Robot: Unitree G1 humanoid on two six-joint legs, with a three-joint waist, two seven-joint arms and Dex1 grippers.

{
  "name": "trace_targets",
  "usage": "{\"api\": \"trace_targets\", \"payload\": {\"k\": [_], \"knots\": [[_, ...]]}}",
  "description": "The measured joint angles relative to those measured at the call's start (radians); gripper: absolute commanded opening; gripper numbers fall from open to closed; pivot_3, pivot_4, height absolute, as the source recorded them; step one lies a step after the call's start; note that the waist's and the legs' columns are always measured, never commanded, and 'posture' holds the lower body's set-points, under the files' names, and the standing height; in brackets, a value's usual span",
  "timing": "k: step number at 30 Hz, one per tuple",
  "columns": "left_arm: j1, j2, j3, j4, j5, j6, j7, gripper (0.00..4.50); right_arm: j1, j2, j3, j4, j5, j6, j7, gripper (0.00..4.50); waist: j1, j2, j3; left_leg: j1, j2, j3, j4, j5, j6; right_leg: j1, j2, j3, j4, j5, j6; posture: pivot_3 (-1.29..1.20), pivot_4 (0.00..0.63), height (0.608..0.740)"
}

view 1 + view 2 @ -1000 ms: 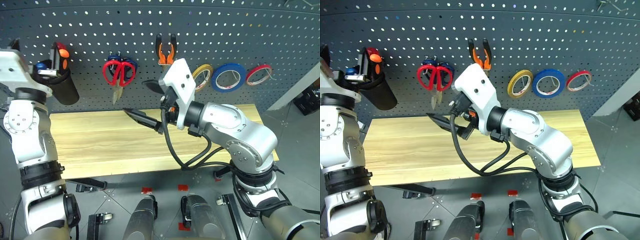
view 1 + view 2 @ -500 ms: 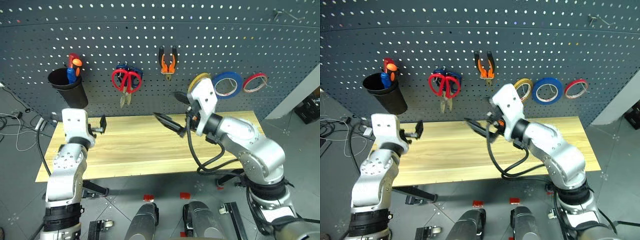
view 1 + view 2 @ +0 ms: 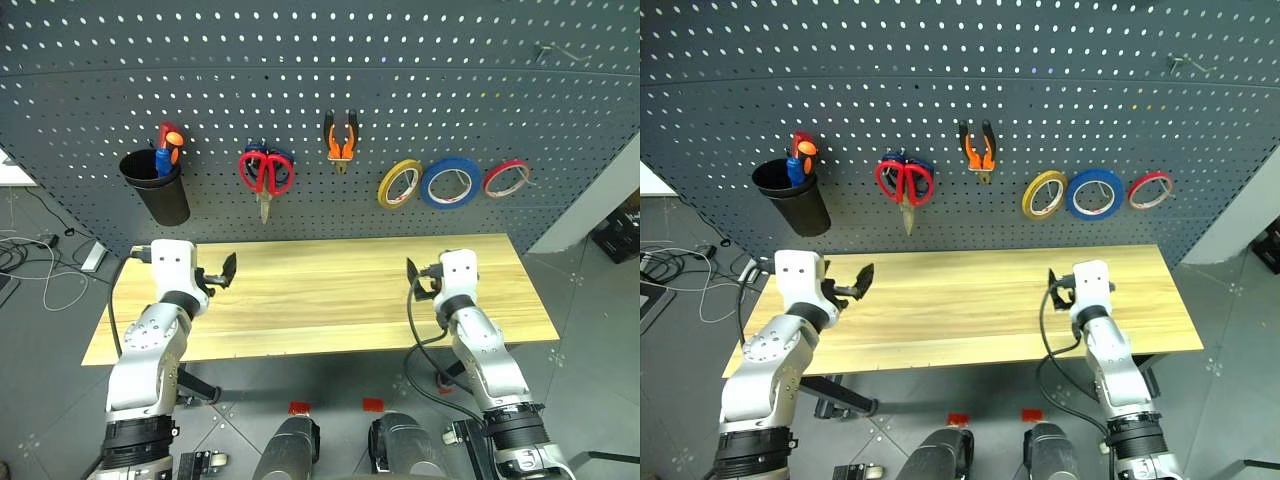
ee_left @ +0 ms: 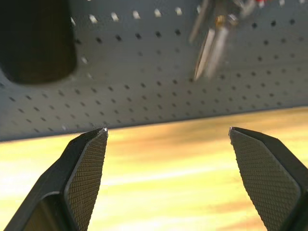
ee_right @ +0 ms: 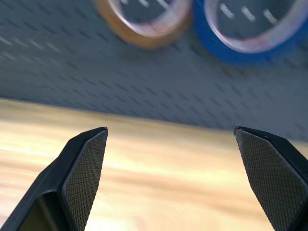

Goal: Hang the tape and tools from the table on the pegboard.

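Both end effectors are held low over the worktop (image 3: 320,300) with fingers spread wide and nothing gripped. Left end effector (image 3: 222,272) is seen near the worktop's left end, right end effector (image 3: 420,280) toward its right part; both are pointed at the pegboard (image 3: 300,110).

Blue tape (image 3: 451,182) is hung on the pegboard, up and slightly right of the right end effector, between a yellow roll (image 3: 399,184) and a red roll (image 3: 506,178); the yellow roll is almost straight above that end effector. In the right wrist view the yellow roll (image 5: 144,19) and blue tape (image 5: 250,29) are seen ahead of the spread fingers (image 5: 82,178).

Orange-and-black pliers (image 3: 341,137) are hung up and left of the right end effector, roughly midway between the two arms. Red-handled scissors (image 3: 265,175) are hung up and right of the left end effector, over a blue-handled pair (image 3: 282,160) on the same spot. Scissor blades (image 4: 209,48) are seen blurred ahead of the left fingers (image 4: 84,173).

Black cup (image 3: 155,187) is mounted above the left end effector, slightly left, with blue-handled screwdriver (image 3: 163,160) and a red-and-orange handle (image 3: 171,137) standing in it.
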Motion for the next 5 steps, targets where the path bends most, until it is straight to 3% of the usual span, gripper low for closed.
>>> {"api": "trace_targets", "payload": {"k": [5], "knots": [[0.012, -0.008, -0.007, 0.036, 0.028, -0.07, -0.005, 4.25, -0.022, -0.002, -0.043, 0.099, -0.003, -0.039, -0.007, 4.5, -0.001, 0.006, -0.011, 0.013, 0.001, 0.0, -0.003, 0.0, 0.0, 0.013, 0.001, 0.0, -0.003, -0.001, 0.0, 0.02, 0.072, 0.74]]}}
